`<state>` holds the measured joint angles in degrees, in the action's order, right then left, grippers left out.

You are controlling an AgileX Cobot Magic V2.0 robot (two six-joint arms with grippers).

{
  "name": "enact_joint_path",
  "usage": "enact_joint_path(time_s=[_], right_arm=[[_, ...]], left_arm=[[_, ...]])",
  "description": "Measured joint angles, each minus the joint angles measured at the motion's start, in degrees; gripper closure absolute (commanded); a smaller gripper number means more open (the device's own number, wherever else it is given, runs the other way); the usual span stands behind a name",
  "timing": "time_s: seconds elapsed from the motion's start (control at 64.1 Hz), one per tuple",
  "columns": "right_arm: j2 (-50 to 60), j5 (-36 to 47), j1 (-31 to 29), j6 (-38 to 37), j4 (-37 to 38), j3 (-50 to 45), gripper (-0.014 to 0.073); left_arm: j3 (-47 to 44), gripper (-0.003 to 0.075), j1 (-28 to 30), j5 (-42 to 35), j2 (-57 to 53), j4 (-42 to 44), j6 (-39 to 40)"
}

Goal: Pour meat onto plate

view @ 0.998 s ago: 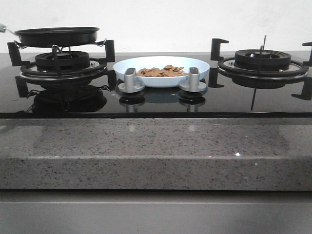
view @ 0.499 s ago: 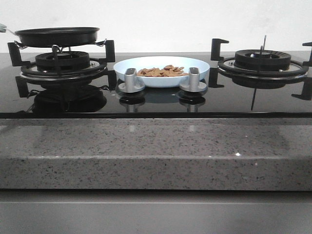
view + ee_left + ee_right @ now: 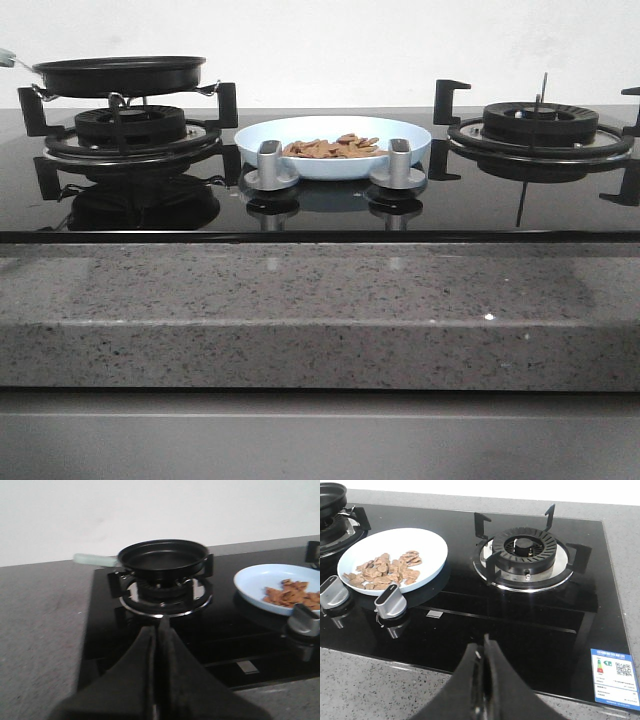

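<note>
Meat lies heaped in the pale-blue plate between the 2 burners in the front view, so I judge the pour done, the pan resting on its burner. My left jaws are closed on nothing, clear of the pan. My right jaws, also closed empty, hang over bare black glass near the hob's front edge.

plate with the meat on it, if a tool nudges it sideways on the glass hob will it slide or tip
The plate would probably slide rather than tip: it is wide and shallow and sits on glossy black glass. The meat is loose small pieces, so a sharp shove could shift them. The knobs in front might block it.
</note>
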<state>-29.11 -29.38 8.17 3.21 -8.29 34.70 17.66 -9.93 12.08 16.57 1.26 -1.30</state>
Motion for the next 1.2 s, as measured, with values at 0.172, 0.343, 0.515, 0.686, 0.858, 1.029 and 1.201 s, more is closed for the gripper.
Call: enact_joint_path(time_s=[0.172,0.343,0.515,0.686,0.858,1.029,1.201], right_arm=[[0.0,0.0,0.0,0.0,0.0,0.0,0.0664],[0.0,0.1,0.0,0.0,0.0,0.0,0.0664],[0.0,0.1,0.0,0.0,0.0,0.0,0.0664],[0.0,0.1,0.0,0.0,0.0,0.0,0.0664],[0.0,0.1,0.0,0.0,0.0,0.0,0.0664],[0.0,0.1,0.0,0.0,0.0,0.0,0.0664],[0.0,0.1,0.0,0.0,0.0,0.0,0.0664]], left_arm=[[-9.1,0.0741,7.3,0.2,-10.4,-3.8,-4.4],[-15.4,0.0741,9.8,0.3,-16.8,-5.7,-4.9],[-17.8,0.0741,9.8,-0.8,-16.8,-6.2,-5.0],[-17.8,0.0741,9.8,-2.0,-16.8,-6.6,-5.0],[-17.8,0.0741,9.8,-2.0,-16.8,-6.8,-5.0],[-17.8,0.0741,9.8,-2.0,-16.8,-6.8,-5.0],[-17.8,0.0741,9.8,-2.0,-16.8,-7.0,-5.0]])
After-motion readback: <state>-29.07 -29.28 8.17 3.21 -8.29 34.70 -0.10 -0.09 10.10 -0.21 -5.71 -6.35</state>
